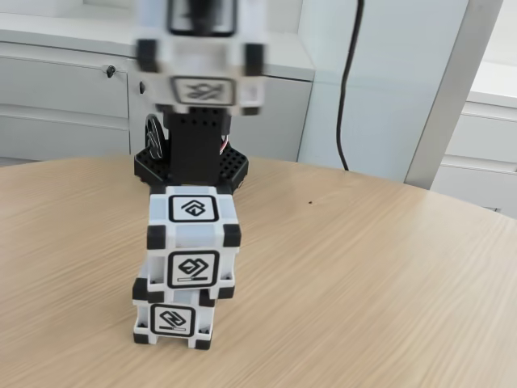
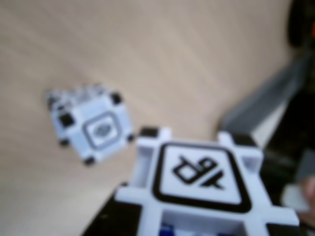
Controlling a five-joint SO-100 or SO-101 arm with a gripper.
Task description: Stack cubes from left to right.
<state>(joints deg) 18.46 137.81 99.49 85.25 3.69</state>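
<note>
- Stack: two cubes on the wooden table (image 1: 380,267), upper cube (image 1: 192,236) resting on the lower cube (image 1: 174,317), shifted slightly right of it in the fixed view.
- Third cube (image 1: 200,58): held high in the air above the stack, blurred; in the wrist view it fills the near edge, one glyph face visible.
- Claw: hidden behind the raised cube and cut off at the frame top; its fingers cannot be made out, yet it carries that cube.
- Arm base (image 1: 194,149): black, standing on the table behind the stack.
- Cabinets (image 1: 65,105): grey, far behind.
</note>
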